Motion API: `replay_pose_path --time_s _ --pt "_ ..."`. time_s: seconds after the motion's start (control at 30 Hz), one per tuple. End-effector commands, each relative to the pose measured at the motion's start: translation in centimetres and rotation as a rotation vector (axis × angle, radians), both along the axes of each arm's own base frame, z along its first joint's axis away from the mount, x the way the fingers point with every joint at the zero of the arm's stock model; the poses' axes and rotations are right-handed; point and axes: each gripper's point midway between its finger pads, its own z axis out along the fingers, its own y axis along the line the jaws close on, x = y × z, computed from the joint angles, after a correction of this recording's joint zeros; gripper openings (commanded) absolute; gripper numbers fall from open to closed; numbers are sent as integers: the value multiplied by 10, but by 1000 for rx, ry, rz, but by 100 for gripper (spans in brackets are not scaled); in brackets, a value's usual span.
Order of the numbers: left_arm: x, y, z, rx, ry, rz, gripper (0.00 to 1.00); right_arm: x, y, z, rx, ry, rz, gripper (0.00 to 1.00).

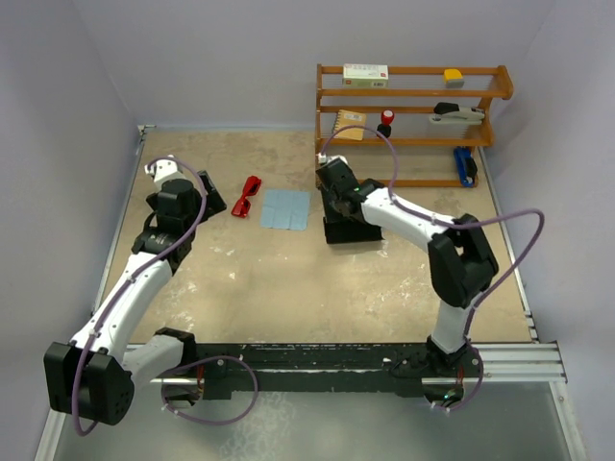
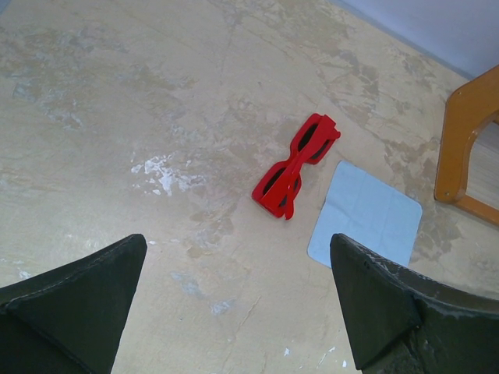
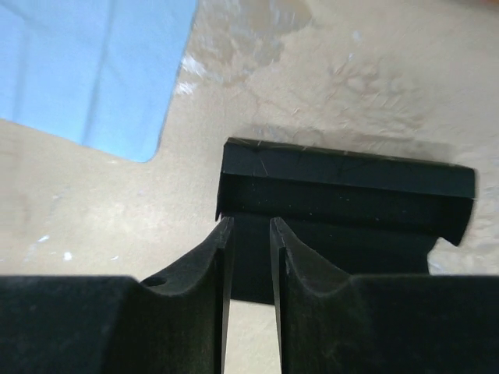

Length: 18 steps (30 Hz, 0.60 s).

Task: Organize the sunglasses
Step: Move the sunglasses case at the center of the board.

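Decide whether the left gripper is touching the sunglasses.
Apart. Left wrist view: bare table lies between the open left gripper and the sunglasses.

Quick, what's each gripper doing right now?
Left gripper: open, empty, sunglasses lying ahead of it.
Right gripper: nearly closed, holding nothing visible, over the black case.

A small pair of bright red sunglasses (image 2: 296,165), frame and arms alike in red, lies folded on the mottled beige counter (image 2: 117,117), angled on a diagonal just to the left of a light blue cloth (image 2: 366,218).
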Motion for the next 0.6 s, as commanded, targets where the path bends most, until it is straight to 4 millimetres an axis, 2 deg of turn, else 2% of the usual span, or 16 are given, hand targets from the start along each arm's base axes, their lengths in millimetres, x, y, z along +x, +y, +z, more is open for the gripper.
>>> replay_pose_path --time_s 0.0,0.07,0.23,0.33,0.43,0.57 --pt "10 0 9 -5 -25 6 99 3 -5 53 44 -118 -7 29" --pt "13 -1 11 -11 -33 3 99 2 0 56 72 -120 12 30" --pt "17 -2 14 -12 -36 2 99 7 34 51 124 -104 102 34" --pt "16 1 14 1 -25 12 99 13 58 31 105 -65 140 35" --pt "15 4 14 4 -18 27 99 22 79 20 115 -49 166 37" --pt "13 10 12 3 -6 46 99 37 92 5 112 -40 152 39"
